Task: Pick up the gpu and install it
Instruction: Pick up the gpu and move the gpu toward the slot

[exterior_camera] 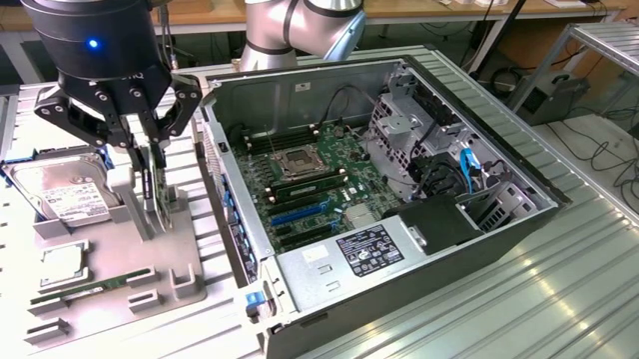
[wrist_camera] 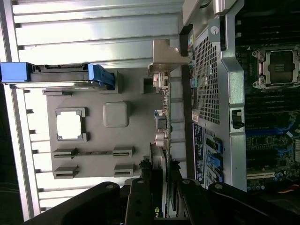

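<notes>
Green gpu (exterior_camera: 153, 198) stands on edge in the grey tray (exterior_camera: 190, 262) at left, gripper (exterior_camera: 150, 168) clamped on it, blue expansion slots (exterior_camera: 299, 215) unfilled

The gripper (exterior_camera: 150, 168) was black, with a small blue light on the housing above it. The gpu (wrist_camera: 161, 122) showed dark green board and a pale silver bracket. The tray (exterior_camera: 150, 262) was plain grey, and the hard drive (exterior_camera: 60, 191) silver with a white label. The motherboard (exterior_camera: 319, 187) was green with blue slots (exterior_camera: 299, 213), inside a black case (exterior_camera: 450, 299). The surface (exterior_camera: 559, 299) was silver, ribbed in stripes.
</notes>
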Available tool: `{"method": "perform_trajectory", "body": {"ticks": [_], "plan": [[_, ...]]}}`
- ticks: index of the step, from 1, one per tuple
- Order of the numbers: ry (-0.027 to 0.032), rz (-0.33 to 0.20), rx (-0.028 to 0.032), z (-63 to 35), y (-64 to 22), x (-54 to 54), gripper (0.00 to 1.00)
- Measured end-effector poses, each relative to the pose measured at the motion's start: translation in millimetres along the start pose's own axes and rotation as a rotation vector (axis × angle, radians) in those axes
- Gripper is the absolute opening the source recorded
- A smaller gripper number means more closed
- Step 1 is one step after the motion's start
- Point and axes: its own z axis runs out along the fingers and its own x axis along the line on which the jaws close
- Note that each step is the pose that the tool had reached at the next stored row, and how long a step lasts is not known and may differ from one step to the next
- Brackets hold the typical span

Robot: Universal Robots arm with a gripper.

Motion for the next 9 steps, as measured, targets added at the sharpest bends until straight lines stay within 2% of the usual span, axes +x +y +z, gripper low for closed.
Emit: {"method": "perform_trajectory", "body": {"ticks": [9], "plan": [[-0.0001,0.000,0.0000,-2.3,0.0,-0.1,0.26]]}}
